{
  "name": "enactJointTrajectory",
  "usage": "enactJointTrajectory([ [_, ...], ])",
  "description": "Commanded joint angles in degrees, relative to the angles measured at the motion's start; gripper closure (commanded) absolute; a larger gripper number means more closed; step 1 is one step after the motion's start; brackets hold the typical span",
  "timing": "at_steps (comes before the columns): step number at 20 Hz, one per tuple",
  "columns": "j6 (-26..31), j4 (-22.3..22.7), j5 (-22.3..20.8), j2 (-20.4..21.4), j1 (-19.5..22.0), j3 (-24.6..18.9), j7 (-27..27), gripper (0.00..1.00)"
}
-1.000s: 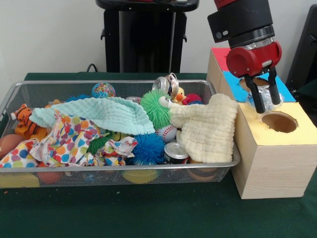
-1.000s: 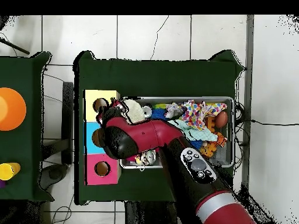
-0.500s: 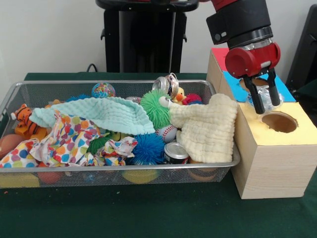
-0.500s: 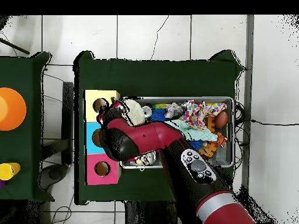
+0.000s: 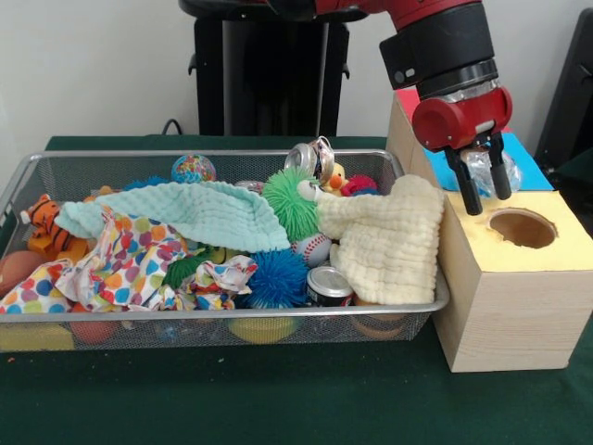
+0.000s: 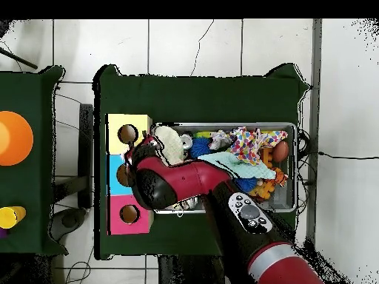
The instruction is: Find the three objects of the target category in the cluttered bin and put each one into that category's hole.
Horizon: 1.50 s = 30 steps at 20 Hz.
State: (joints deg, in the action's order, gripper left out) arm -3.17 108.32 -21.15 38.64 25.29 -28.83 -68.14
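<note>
Green cloth is covering the surface [image 5: 278, 399], on which a wire-mesh bin [image 5: 222, 320] is sitting beside a wooden box [image 5: 505, 306] with three coloured tops.

The claw [image 5: 482, 185] is lowering and shifting away from the yellow section's hole [image 5: 523, 227]; half a second ago its fingertips were hanging at that hole's near rim, and now they are standing above the box, over the boundary of the blue and yellow sections. There is still a crumpled, translucent foil-like object [image 5: 484, 167] between its two dark fingers, which are open around it. The claw has already opened to release it, so by judgement the deposit is under way, possibly toward the blue section [image 5: 528, 167].

Bin contents are remaining undisturbed:
- Soft, waffle-textured cloths: a mint one [image 5: 195, 213], and a cream one [image 5: 389, 241] draping over the rim against the box.
- Spiky rubber balls, green [image 5: 289, 199] and blue [image 5: 278, 278].
- Rigid metal cans: one upright [image 5: 329, 286], one crushed [image 5: 310, 158].
- A stitched baseball [image 5: 312, 248] and a spotted fabric [image 5: 130, 260].
</note>
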Motion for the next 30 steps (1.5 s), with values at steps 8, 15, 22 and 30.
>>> enactJointTrajectory([
  [8,2.8,2.1,-2.7,-0.6,-1.2,3.7,-7.6,0.0],
  [15,3.0,1.7,-3.0,-0.8,-1.6,4.3,-7.1,0.0],
  [22,2.2,0.1,-1.9,-0.1,-5.5,9.6,-8.3,0.0],
  [30,1.7,-0.8,-1.6,-0.5,-7.6,12.6,-8.4,0.0],
])
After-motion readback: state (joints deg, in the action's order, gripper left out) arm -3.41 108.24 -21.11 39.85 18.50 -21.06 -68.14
